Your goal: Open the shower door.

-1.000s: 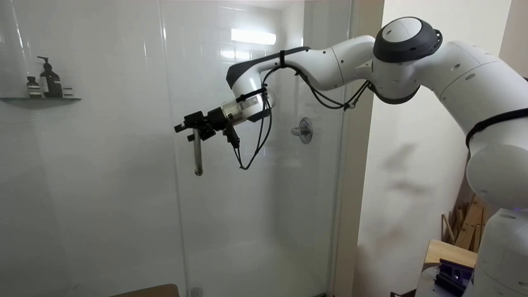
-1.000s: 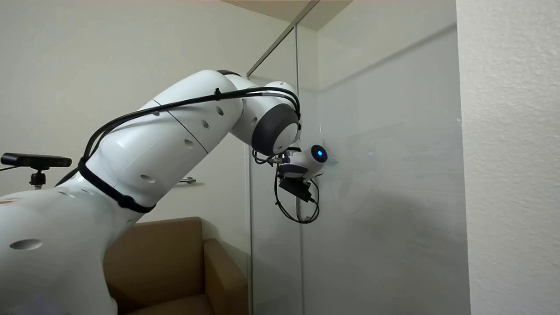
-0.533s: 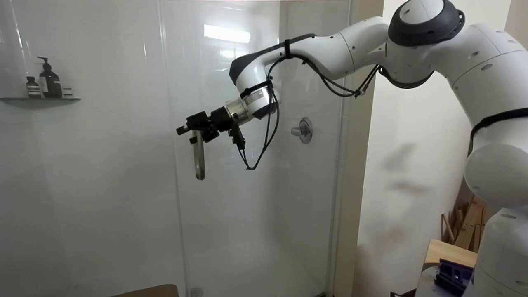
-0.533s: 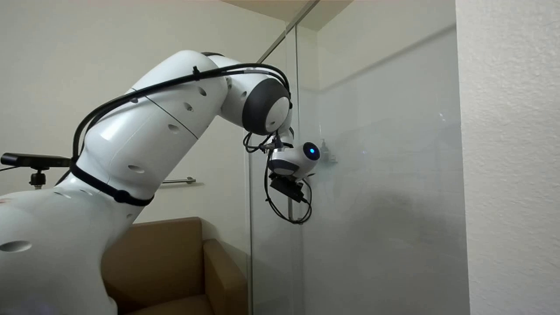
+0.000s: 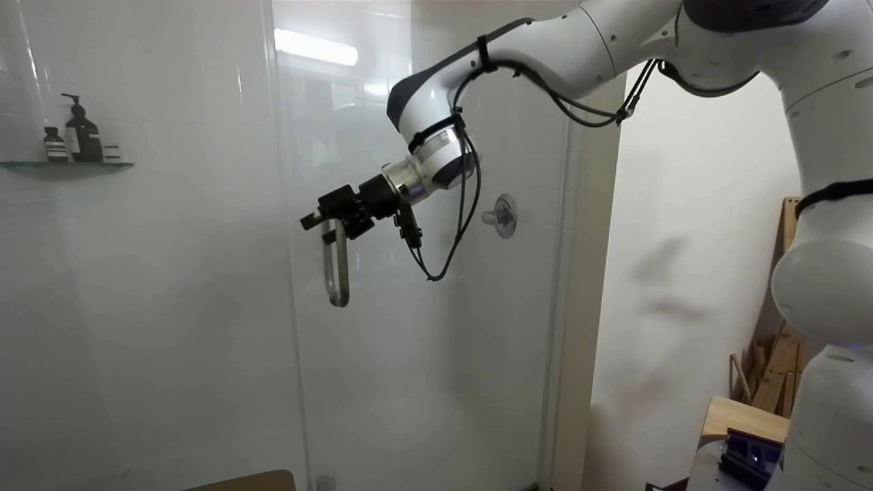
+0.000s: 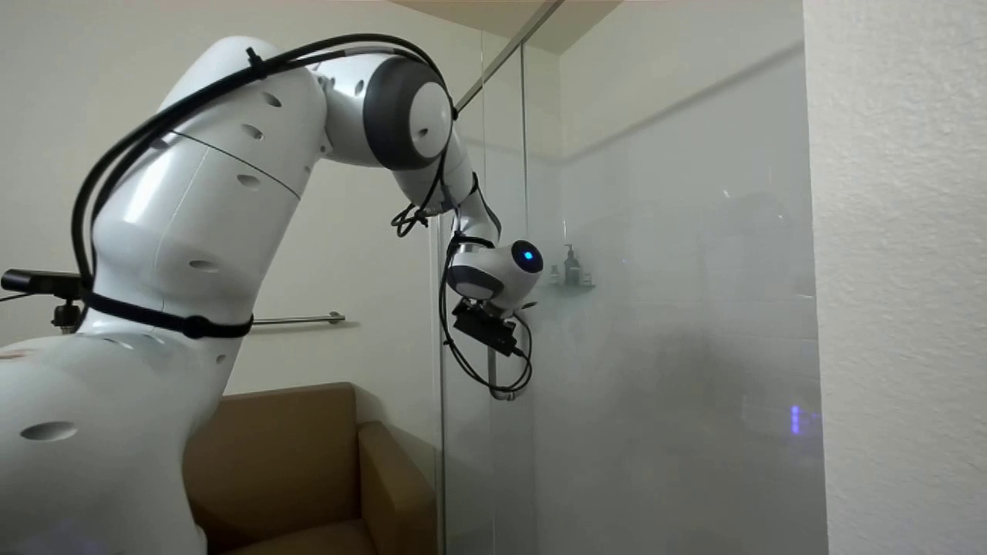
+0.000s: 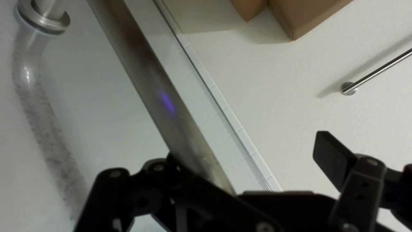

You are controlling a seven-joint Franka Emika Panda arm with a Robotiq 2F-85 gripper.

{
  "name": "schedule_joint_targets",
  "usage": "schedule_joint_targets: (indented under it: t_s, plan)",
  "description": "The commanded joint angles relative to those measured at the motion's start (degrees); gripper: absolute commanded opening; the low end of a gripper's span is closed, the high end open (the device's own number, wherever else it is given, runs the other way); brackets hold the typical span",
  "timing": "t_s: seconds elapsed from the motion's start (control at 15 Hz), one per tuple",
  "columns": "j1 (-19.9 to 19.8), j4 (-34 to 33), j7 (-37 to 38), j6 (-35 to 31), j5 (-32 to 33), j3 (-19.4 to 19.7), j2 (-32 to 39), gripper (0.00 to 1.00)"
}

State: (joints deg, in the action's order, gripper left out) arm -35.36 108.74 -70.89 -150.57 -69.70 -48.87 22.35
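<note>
Hand (image 7: 248,149) spread wide, fingers (image 7: 334,158) well parted, and what a look the wrist view gives: the steel loop handle (image 7: 141,67) lies close against one of them, well apart from the other! In an exterior view the fingers hide behind the wrist (image 6: 497,270), the handle's lower end peeking out beneath. On to the shower door (image 5: 423,368), clear glass, and it's ajar, its free edge off the line of the neighbouring glass panel (image 6: 466,478). Through the glass, a chrome knob (image 5: 503,216) makes an exterior view alone, while a pump bottle (image 5: 83,133) shows in both exterior views. Farther back, a brown armchair (image 6: 293,455): back and arm in an exterior view, mere corners in the wrist view. And on the pale wall (image 6: 116,116), a towel bar (image 7: 379,70), caught by the wrist view and an exterior view.
</note>
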Motion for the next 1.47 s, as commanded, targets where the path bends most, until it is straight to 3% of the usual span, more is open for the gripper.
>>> schedule_joint_targets:
  t_s: [0.0,0.27,0.33,0.4,0.73,1.07,1.4]
  plan:
    - [10.7,6.6,1.3,7.4,-7.0,9.7,-10.6,1.00]
    - [25.0,9.3,3.7,8.9,-5.5,24.4,-15.4,1.00]
    - [25.8,6.8,-0.4,7.1,-6.0,29.0,-12.5,1.00]
    - [27.7,7.7,0.0,6.8,-5.6,30.7,-13.5,1.00]
    - [29.1,9.1,0.2,6.6,-5.3,31.9,-14.7,1.00]
    - [35.2,11.5,-1.3,7.2,-5.7,36.8,-16.7,1.00]
    - [37.0,13.3,-3.6,10.5,-8.1,39.3,-18.3,1.00]
